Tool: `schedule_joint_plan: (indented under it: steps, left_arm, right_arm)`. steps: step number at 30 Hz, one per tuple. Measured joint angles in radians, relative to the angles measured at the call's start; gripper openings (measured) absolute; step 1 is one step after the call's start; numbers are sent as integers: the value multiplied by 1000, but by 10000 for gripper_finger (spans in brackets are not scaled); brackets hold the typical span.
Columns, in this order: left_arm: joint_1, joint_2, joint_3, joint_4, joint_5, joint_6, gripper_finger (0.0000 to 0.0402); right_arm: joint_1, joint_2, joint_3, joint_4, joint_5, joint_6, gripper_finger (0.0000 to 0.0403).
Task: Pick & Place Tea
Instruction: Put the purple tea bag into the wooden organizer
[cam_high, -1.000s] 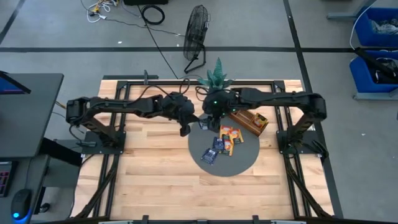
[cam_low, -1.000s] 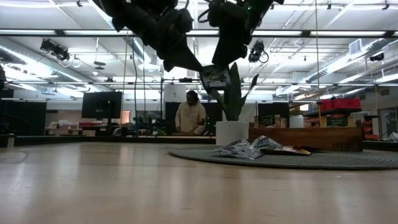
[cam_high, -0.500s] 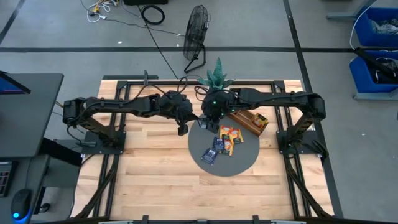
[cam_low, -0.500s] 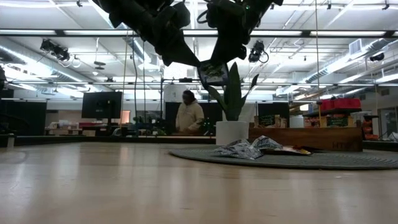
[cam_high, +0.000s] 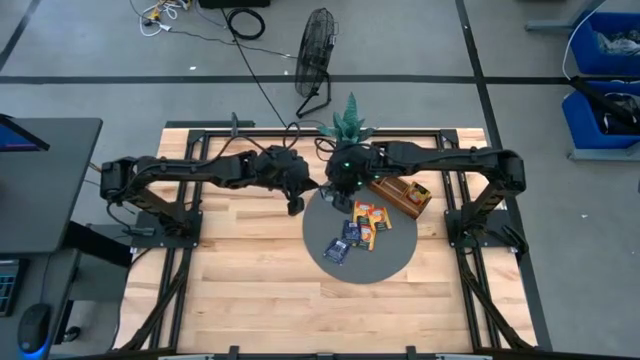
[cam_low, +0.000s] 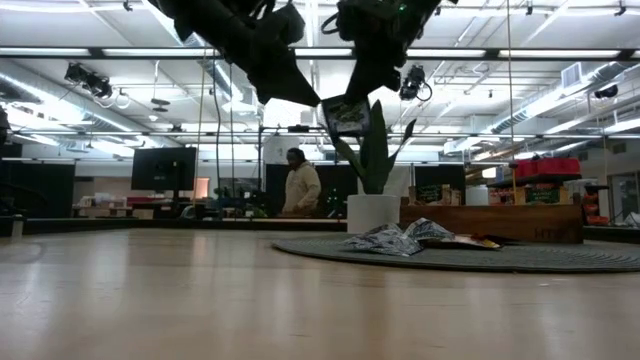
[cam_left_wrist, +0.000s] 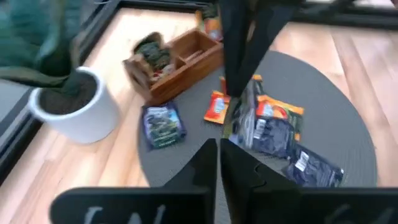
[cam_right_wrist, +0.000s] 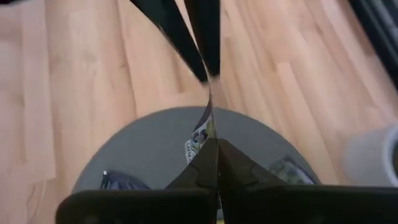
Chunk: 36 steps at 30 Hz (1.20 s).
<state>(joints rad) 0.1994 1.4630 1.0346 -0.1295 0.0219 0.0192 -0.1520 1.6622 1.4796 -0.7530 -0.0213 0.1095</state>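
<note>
One dark tea sachet (cam_low: 346, 116) hangs in the air over the far left part of the round grey mat (cam_high: 395, 255), between my two grippers. My left gripper (cam_low: 318, 100) reaches it from the table's left and my right gripper (cam_low: 354, 98) from above on the right; the right is shut on it and the left is starting to open. In the right wrist view the sachet (cam_right_wrist: 210, 112) shows edge-on between the two pairs of fingers. Several more tea sachets (cam_high: 360, 226), blue and orange, lie flat on the mat. My left gripper is just letting go of the sachet's edge (cam_right_wrist: 210, 81) on the side away from my right gripper, between its two fingertips. Its fingers come from the table's left, slanting downward. The sachet is clear of the mat. My right gripper pinches the sachet's upper edge (cam_right_wrist: 211, 134) between its two fingers. The fingers come from above, slanting down from the table's right. The sachet hangs below them, stretched flat toward my left gripper and lifted clear.
A long wooden compartment tray (cam_high: 405, 193) with sachets in it lies at the mat's far right. A white pot with a green plant (cam_high: 348, 125) stands at the far edge behind the grippers. Bare wood fills the near and left table. A person (cam_low: 299, 185) walks in the room beyond.
My right gripper has shut on the hanging sachet while my left gripper has begun to let go of the other edge. Both arms have stayed nearly where they were, and the sachet stays in the air above the mat.
</note>
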Motion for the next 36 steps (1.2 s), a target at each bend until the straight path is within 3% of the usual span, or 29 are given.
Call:
schedule_joint_plan:
  steps: [12,17,23,30,36]
  left_arm:
    - [1,-152,0,-10,-238,-8,93]
    - [5,-185,0,8,-247,-56,99]
    - [6,-191,1,22,-247,-114,99]
    - [5,-191,1,57,-246,-147,99]
    - [3,-191,1,59,-247,-198,99]
  right_arm:
    - [0,-285,-28,-176,216,82,1]
    - [0,-427,-206,-175,299,173,0]
    - [-8,-576,-481,-17,301,224,0]
    - [-73,-600,-661,19,343,224,0]
    - [-149,-616,-780,104,259,200,0]
